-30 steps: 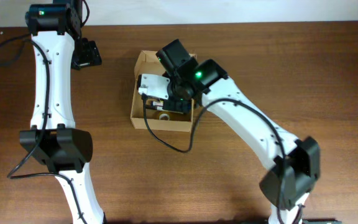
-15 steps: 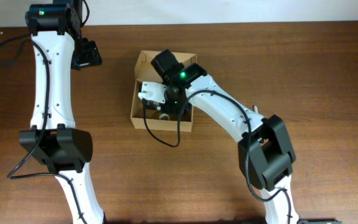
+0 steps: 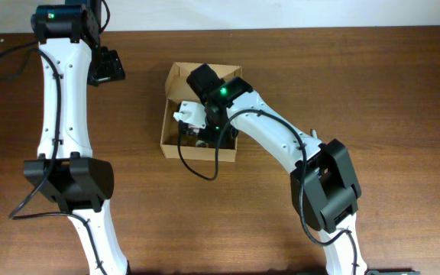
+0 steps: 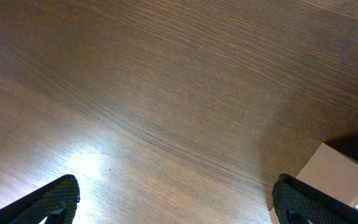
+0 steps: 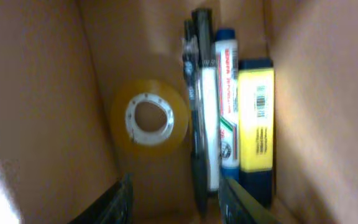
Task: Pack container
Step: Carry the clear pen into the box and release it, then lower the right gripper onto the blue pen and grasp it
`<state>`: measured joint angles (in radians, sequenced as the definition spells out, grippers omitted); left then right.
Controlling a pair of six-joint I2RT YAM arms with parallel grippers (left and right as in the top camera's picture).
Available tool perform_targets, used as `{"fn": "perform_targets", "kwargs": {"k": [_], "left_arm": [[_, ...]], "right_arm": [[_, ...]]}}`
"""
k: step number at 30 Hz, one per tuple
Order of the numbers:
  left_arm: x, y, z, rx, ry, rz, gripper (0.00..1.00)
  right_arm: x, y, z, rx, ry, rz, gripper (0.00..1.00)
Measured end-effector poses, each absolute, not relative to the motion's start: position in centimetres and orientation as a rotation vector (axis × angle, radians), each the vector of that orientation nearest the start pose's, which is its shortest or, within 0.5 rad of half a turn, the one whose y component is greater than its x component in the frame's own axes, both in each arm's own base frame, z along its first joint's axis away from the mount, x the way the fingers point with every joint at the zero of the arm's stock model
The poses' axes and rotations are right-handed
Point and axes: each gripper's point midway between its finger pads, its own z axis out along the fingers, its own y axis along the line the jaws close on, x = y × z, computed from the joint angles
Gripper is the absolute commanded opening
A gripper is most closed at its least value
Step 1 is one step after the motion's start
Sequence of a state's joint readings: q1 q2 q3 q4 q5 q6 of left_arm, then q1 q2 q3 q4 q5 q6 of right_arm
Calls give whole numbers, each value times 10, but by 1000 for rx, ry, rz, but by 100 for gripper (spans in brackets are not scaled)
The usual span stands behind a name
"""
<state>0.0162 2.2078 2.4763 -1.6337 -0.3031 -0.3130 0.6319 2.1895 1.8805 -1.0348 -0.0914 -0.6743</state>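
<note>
The container (image 3: 176, 78) is a tan cardboard box on the table's middle, its top open. My right gripper (image 3: 205, 131) reaches down into it. In the right wrist view its jaws (image 5: 176, 199) stand apart over the box floor, holding nothing. A black pen (image 5: 196, 124) lies flat between them, close to the right finger. Beside it lie a white marker with a blue cap (image 5: 227, 112) and a yellow and dark blue pack (image 5: 255, 124). A roll of yellow tape (image 5: 149, 118) rests to the left. My left gripper (image 3: 107, 67) hangs wide open over bare wood (image 4: 179, 205), left of the box.
The box's tan walls (image 5: 36, 112) close in on both sides of the right gripper. A corner of the box (image 4: 340, 174) shows at the lower right of the left wrist view. Both white arms stretch across the dark wooden table (image 3: 388, 92).
The right arm has swung its elbow in toward the box and the wrist has turned over it. The left arm has not moved.
</note>
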Motion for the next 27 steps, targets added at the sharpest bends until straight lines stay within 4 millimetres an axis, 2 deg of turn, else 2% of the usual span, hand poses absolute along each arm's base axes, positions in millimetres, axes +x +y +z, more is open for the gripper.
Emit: {"fn": "perform_targets", "kwargs": {"k": [3,5,6,10,12,14,15,17,19,20,22,24,27], "left_arm": [[445,58,216,-515,2823,389,100],[445,59,216,-515,2823,390,100],[445,58,216,-515,2823,389,100],[445,59,216,-515,2823,390,100],[445,59,216,-515,2823,390,100],[445,59,216,-515,2823,389,100],[445,59,216,-515,2823,389,100],[445,59,216,-515,2823,389,100],[445,59,216,-515,2822,390,100],[445,59,216,-515,2823,390,100],[445,58,216,-515,2823,389,100],[445,59,216,-515,2823,389,100],[445,59,216,-515,2823,389,100]], "right_arm": [[379,294,93,-1727,2349,117,39],[384,295,119,-1661,2353,102,39],[388,295,135,-1611,2353,85,40],[404,286,224,-1369,2269,-3,43],[402,269,270,-1251,2220,-31,43],[401,242,312,-1122,2180,-47,44],[403,227,326,-1056,2166,-55,45],[410,179,347,-878,2162,-81,47],[414,131,344,-735,2199,-113,45],[415,107,333,-668,2242,-125,45],[410,70,294,-557,2372,-122,43],[400,51,244,-493,2521,-78,43],[380,44,173,-455,2710,0,46]]}}
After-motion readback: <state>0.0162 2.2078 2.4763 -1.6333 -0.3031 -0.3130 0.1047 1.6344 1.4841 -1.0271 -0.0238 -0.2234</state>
